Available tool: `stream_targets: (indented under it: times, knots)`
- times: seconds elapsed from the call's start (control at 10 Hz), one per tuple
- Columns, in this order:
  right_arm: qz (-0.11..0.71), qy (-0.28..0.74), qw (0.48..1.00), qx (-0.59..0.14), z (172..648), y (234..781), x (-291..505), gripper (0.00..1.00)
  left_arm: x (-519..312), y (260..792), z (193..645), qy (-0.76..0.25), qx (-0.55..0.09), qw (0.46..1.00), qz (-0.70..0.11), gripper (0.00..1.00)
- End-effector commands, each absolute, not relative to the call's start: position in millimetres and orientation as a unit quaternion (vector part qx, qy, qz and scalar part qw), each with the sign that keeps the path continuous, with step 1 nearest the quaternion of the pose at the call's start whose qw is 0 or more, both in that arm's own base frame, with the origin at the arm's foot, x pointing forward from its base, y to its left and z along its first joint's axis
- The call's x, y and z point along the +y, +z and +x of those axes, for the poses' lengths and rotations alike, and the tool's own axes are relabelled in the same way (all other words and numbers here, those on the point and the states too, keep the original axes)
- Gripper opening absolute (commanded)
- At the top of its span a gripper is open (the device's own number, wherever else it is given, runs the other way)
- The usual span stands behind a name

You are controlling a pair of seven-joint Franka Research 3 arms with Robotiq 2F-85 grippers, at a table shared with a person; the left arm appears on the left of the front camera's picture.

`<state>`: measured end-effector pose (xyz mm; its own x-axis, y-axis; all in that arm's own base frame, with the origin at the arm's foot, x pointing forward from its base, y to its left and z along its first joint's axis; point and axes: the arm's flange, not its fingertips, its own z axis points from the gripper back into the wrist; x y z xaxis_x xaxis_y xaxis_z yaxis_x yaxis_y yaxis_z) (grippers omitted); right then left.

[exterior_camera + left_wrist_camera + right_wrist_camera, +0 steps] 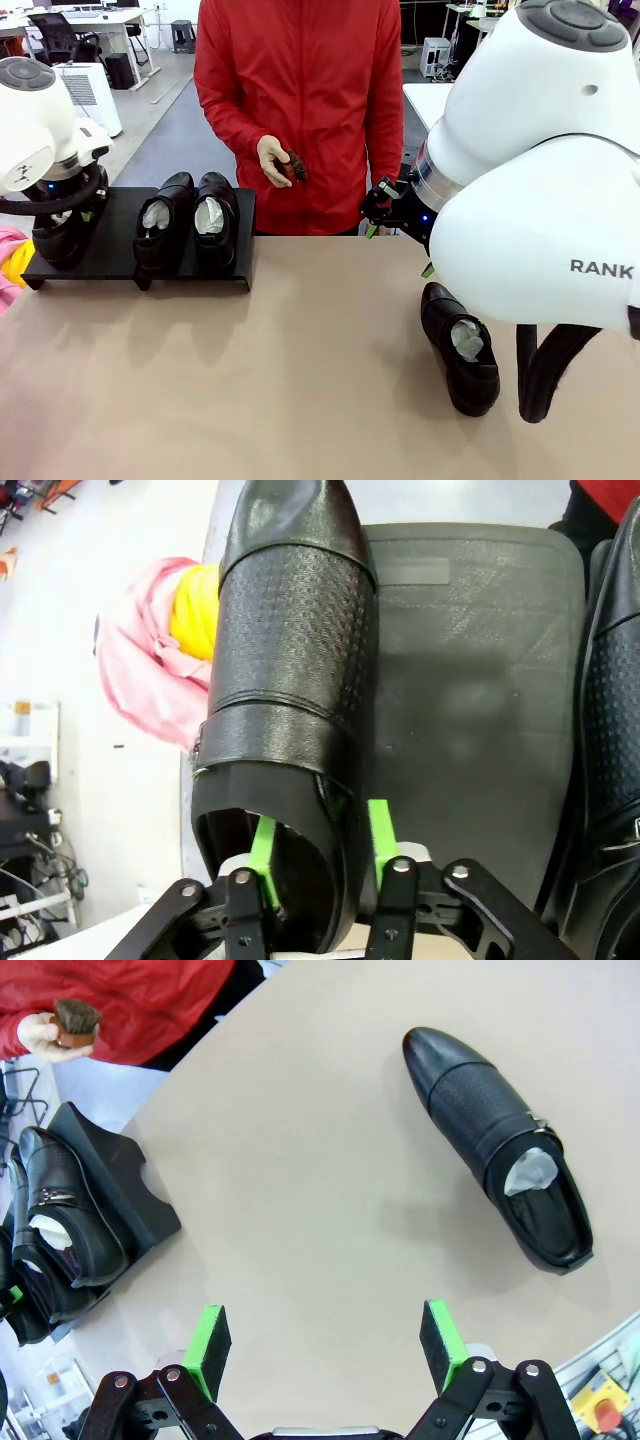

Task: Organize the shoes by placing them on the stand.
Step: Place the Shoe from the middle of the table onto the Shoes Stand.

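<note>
Beige table [300, 380] in an open office; left gripper [320, 850] seemingly loosened astride a shoe [290, 710], right gripper [325, 1345] agape.

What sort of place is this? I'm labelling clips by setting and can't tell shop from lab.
Probably a robotics lab or open office, not a shop: white office desks and a black swivel chair stand behind the person, beside a white boxy floor appliance on grey flooring.

You could read only "RANK" in dark capitals on the white casing of the right arm [540, 250], near the right edge; it was probably part of a longer word cut off there.
</note>
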<state>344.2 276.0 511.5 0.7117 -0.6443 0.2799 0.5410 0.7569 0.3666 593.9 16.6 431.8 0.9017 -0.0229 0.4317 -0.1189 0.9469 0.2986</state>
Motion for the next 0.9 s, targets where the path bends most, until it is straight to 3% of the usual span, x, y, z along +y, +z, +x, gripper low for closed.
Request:
stream_targets:
  times: [0.0, 0.4, 0.8]
  knots:
    - [0.133, -0.314, 0.919, -0.195, 346.9, 513.2, 275.7, 1.00, 19.4, 438.7, 592.3, 0.048, -0.226, 0.960, 0.156, 1.00]
    - [0.133, -0.314, 0.919, -0.195, 346.9, 513.2, 275.7, 1.00, 16.8, 468.3, 571.0, 0.066, -0.253, 0.952, 0.158, 1.00]
    - [0.133, -0.314, 0.919, -0.195, 346.9, 513.2, 275.7, 1.00, 19.6, 454.7, 588.1, 0.051, -0.240, 0.957, 0.154, 1.00]
